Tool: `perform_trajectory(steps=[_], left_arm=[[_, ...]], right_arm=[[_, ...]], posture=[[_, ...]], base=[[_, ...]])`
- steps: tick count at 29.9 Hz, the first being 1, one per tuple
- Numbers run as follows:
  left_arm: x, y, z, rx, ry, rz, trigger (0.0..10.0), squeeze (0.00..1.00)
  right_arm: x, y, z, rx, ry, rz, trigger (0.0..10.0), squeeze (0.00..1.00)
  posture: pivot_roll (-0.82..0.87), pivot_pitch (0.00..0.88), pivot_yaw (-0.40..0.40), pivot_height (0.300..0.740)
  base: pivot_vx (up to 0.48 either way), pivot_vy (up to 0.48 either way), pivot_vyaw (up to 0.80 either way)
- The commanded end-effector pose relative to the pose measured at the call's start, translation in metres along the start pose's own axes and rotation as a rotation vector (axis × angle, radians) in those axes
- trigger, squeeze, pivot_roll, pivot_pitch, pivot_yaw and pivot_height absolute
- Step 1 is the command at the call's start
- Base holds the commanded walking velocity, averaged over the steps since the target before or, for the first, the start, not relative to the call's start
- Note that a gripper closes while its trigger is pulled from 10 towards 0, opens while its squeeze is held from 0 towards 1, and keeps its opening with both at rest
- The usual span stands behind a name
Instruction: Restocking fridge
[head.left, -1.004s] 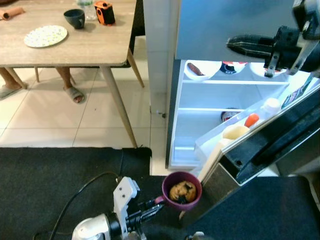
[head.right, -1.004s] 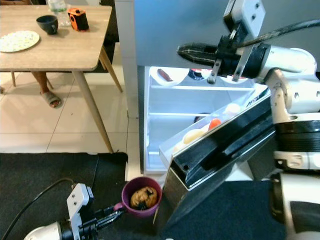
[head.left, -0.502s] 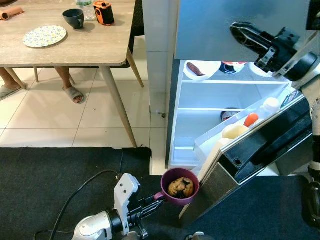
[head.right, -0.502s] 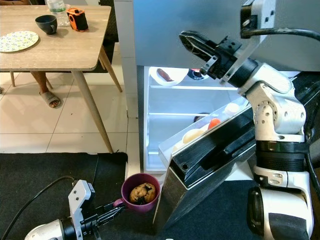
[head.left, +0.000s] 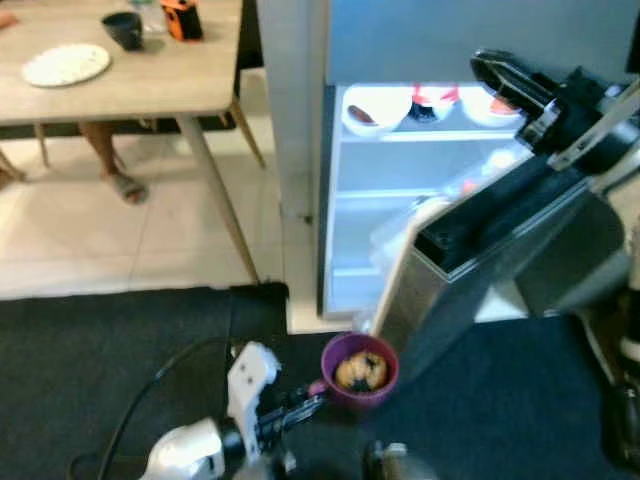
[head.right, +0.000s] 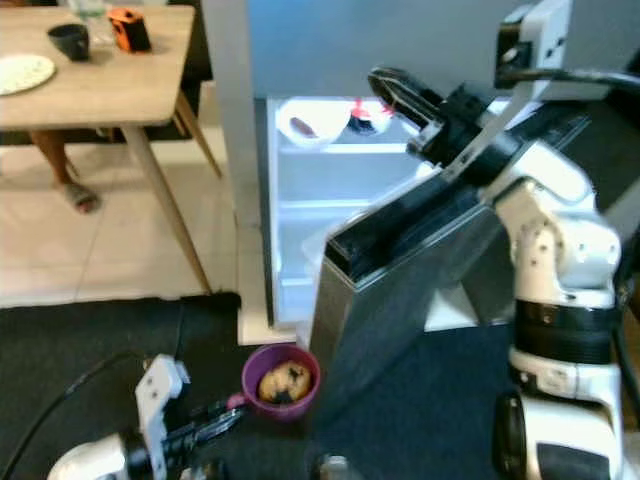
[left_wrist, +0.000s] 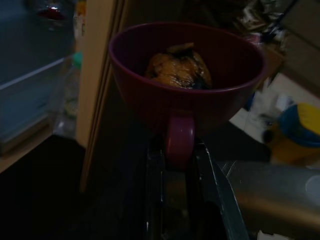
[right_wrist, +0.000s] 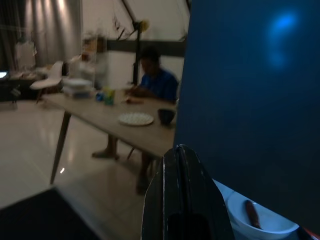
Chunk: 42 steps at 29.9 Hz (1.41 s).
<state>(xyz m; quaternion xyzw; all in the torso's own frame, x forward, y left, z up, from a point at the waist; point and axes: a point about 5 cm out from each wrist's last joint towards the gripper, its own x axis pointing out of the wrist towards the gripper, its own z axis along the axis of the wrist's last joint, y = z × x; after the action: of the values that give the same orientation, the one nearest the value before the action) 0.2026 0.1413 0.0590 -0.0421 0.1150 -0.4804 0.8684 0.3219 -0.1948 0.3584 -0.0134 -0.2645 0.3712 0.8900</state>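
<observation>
1. My left gripper (head.left: 310, 403) was low, over the dark mat (head.left: 110, 360), its fingers clamped on the handle of a purple cup (head.left: 359, 369).
2. The cup held a muffin (left_wrist: 177, 66) – upright, just before the fridge door (head.right: 400, 275).
3. That door stood ajar, and the lit fridge (head.left: 400, 180) showed a white bowl (head.left: 376, 108) on its top shelf.
4. My right gripper (head.right: 392, 88) was raised beside the door's upper edge, its fingers pressed together and holding nothing.
5. To my left stood a wooden table (head.left: 130, 85) with a plate (head.left: 66, 64), a dark cup (head.left: 122, 29) and an orange object (head.left: 182, 18) – a person's feet (head.left: 125, 186) showed beneath it.
</observation>
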Motion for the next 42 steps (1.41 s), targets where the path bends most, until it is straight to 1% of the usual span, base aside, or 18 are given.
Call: perform_trajectory(steps=[1,6,8,10,14,15,17,18,20,21,23,24,27,30,32,34,38,42], left_arm=[[0.000,-0.005,-0.001,-0.009,-0.007,-0.005,10.0,0.00],[0.001,-0.004,-0.001,-0.008,-0.009,-0.003,10.0,0.00],[0.001,-0.004,0.000,-0.010,-0.014,-0.002,10.0,0.00],[0.001,-0.004,0.000,-0.011,-0.017,-0.002,10.0,0.00],[0.002,0.000,0.004,-0.005,-0.057,0.023,10.0,0.00],[0.002,0.000,0.004,-0.005,-0.057,0.023,10.0,0.00],[0.003,0.001,0.005,-0.003,-0.064,0.025,10.0,0.00],[0.003,0.001,0.005,-0.003,-0.064,0.025,10.0,0.00],[0.003,0.002,0.004,0.004,-0.058,0.034,10.0,0.00],[0.003,0.002,0.004,0.004,-0.058,0.034,10.0,0.00],[0.003,0.008,0.004,0.012,-0.057,0.071,10.0,0.00],[0.003,0.008,0.004,0.012,-0.057,0.071,10.0,0.00],[0.003,0.014,0.008,0.016,-0.065,0.100,10.0,0.00],[0.002,0.015,0.009,0.014,-0.069,0.108,10.0,0.00],[0.002,0.018,0.009,0.021,-0.068,0.119,10.0,0.00],[0.002,0.018,0.009,0.021,-0.068,0.119,10.0,0.00],[0.003,0.032,0.010,0.092,-0.057,0.248,10.0,0.00],[0.003,0.039,0.013,0.119,-0.065,0.306,10.0,0.00]], right_arm=[[-0.007,-0.016,0.003,-0.007,-0.035,-0.123,10.0,0.00],[-0.020,-0.044,0.006,-0.032,-0.039,-0.352,10.0,0.00],[-0.041,-0.071,0.000,-0.109,0.043,-0.597,10.0,0.00],[-0.051,-0.081,-0.002,-0.146,0.082,-0.689,10.0,0.00],[-0.139,-0.114,-0.044,-0.280,0.437,-1.137,10.0,0.00],[-0.139,-0.114,-0.044,-0.280,0.437,-1.137,10.0,0.00],[-0.179,-0.110,-0.077,-0.276,0.616,-1.225,10.0,0.00],[-0.179,-0.110,-0.077,-0.276,0.616,-1.225,10.0,0.00],[-0.213,-0.095,-0.115,-0.214,0.776,-1.253,10.0,0.00],[-0.213,-0.095,-0.115,-0.214,0.776,-1.253,10.0,0.00],[-0.244,-0.065,-0.159,-0.139,0.942,-1.249,10.0,0.00],[-0.244,-0.065,-0.159,-0.139,0.942,-1.249,10.0,0.00],[-0.282,-0.011,-0.211,-0.057,1.183,-1.191,10.0,0.00],[-0.295,0.011,-0.226,-0.020,1.251,-1.170,10.0,0.00],[-0.315,0.049,-0.247,0.052,1.359,-1.134,10.0,0.00],[-0.315,0.049,-0.247,0.052,1.359,-1.134,10.0,0.00],[-0.335,0.104,-0.269,0.212,1.459,-1.061,10.0,0.00],[-0.339,0.119,-0.274,0.227,1.497,-1.015,10.0,0.00]], posture=[[-0.07,0.165,-0.031,0.740],[-0.07,0.165,-0.033,0.740],[-0.08,0.166,-0.034,0.740],[-0.08,0.166,-0.034,0.740],[-0.08,0.166,-0.034,0.740],[-0.08,0.166,-0.034,0.740],[-0.09,0.168,-0.041,0.740],[-0.09,0.168,-0.041,0.740],[-0.09,0.167,-0.042,0.740],[-0.09,0.167,-0.042,0.740],[-0.09,0.167,-0.042,0.740],[-0.09,0.167,-0.042,0.740],[-0.09,0.167,-0.042,0.740],[-0.08,0.170,-0.037,0.740],[-0.08,0.170,-0.037,0.740],[-0.08,0.170,-0.037,0.740],[-0.08,0.170,-0.029,0.740],[-0.08,0.170,-0.029,0.740]], base=[[-0.334,0.000,0.00],[-0.338,0.000,0.00],[-0.330,0.000,0.00],[-0.161,0.000,0.00],[0.000,0.000,0.00],[0.000,0.000,0.00],[0.000,0.000,0.00],[0.000,0.000,0.00],[0.000,0.000,0.00],[0.000,0.000,0.00],[0.000,0.000,0.00],[0.000,0.000,0.00],[0.000,-0.156,0.00],[0.000,-0.464,0.00],[0.000,-0.454,0.00],[0.000,-0.450,0.00],[0.063,-0.084,0.00],[0.000,0.000,0.00]])
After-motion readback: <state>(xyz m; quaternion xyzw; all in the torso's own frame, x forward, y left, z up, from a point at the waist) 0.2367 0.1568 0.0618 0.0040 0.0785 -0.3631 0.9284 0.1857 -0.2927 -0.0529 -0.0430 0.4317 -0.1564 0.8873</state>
